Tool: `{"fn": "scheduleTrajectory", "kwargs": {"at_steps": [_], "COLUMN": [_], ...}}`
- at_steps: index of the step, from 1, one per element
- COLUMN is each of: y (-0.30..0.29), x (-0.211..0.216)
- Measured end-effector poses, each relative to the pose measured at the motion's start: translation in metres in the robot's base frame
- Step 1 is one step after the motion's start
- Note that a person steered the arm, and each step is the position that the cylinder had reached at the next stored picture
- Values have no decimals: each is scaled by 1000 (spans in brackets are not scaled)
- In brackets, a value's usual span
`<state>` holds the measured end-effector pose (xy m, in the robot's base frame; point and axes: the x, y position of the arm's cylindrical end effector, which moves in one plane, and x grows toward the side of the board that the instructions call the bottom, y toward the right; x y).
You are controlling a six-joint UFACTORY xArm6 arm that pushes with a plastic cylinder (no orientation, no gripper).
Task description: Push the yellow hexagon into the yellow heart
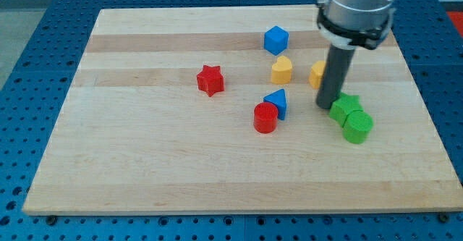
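rod tip (328, 106) is planted on the wooden board (145, 161), at the view's right, just beside the green star (347, 104) and below the yellow hexagon (317, 74), which peeks out from behind the rod. no jaws on this arm, only the bare rod. yellow heart (281, 70) sits near the hexagon's left, apart from it. blue cube (275, 40) above, blue triangle (277, 102) touching the red cylinder (265, 117), red star (210, 80) well left, green cylinder (357, 127) against the green star.

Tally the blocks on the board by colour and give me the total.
Yellow: 2, the yellow heart and the yellow hexagon
Blue: 2, the blue cube and the blue triangle
Red: 2, the red star and the red cylinder
Green: 2, the green star and the green cylinder
Total: 8
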<state>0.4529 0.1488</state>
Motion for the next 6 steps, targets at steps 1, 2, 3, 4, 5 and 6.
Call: {"fn": "scheduleTrajectory", "kwargs": {"at_steps": [1,2,3,4,5,6], "y": [19,19,19,18,2,-27], "x": [-5,-6,-22,-53,-64,-64]}}
